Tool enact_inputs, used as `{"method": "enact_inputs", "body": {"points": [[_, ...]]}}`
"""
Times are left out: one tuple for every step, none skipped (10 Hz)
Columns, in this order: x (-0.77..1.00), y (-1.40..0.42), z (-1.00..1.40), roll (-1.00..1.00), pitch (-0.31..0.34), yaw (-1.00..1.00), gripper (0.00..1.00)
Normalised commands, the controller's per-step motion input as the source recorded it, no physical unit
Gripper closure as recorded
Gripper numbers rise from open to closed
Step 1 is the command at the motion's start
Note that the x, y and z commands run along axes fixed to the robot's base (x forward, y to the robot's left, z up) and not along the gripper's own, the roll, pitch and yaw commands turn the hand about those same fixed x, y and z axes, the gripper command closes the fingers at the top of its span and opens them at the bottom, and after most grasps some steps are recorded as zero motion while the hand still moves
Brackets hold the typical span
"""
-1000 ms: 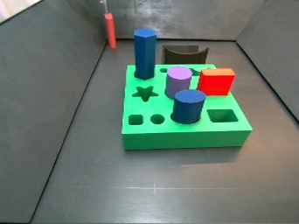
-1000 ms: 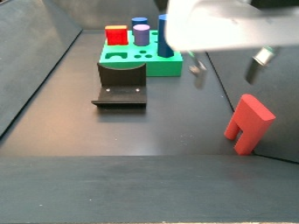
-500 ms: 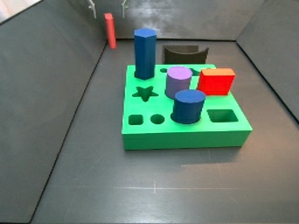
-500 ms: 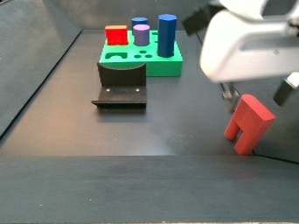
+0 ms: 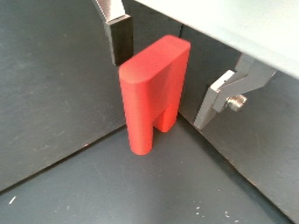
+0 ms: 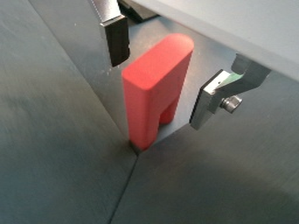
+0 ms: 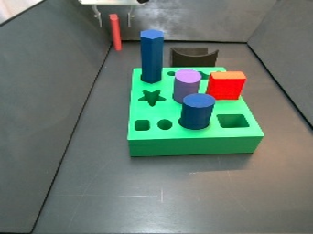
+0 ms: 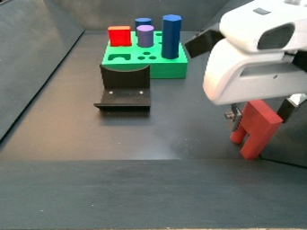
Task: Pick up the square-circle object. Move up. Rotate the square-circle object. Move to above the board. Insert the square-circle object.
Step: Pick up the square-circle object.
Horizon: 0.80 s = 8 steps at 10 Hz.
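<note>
Square-circle object (image 5: pixel 153 92): matte salmon-red slab, upright.
My gripper (image 5: pixel 173 61) straddles it, fingers spread wide, no contact visible.

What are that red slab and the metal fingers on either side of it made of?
The square-circle object looks like matte plastic, possibly printed: even salmon-red colour, soft rounded edges, no glare. The gripper straddles it where it stands against the wall, open; its fingers look like bare brushed metal, silver with a visible screw, and carry dark pads, perhaps rubber.

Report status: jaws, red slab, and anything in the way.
Gripper down at the wall, jaws open astride the red slab, not closed on it. Slab upright on the floor. Green board far off, nothing between.
</note>
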Motion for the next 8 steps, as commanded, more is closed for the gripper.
{"method": "enact_inputs", "body": {"points": [[0.00, 0.00, -0.11, -0.08, -0.024, 0.00, 0.00], [0.00, 0.00, -0.09, -0.10, -0.034, 0.00, 0.00], [0.00, 0.00, -0.09, -0.08, -0.057, 0.00, 0.00], [0.00, 0.00, 0.00, 0.00, 0.000, 0.00, 0.00], [0.00, 0.00, 0.00, 0.00, 0.000, 0.00, 1.00], [0.00, 0.00, 0.00, 0.00, 0.000, 0.00, 1.00], [0.00, 0.00, 0.00, 0.00, 0.000, 0.00, 1.00], [0.00, 0.00, 0.00, 0.00, 0.000, 0.00, 1.00]]}}
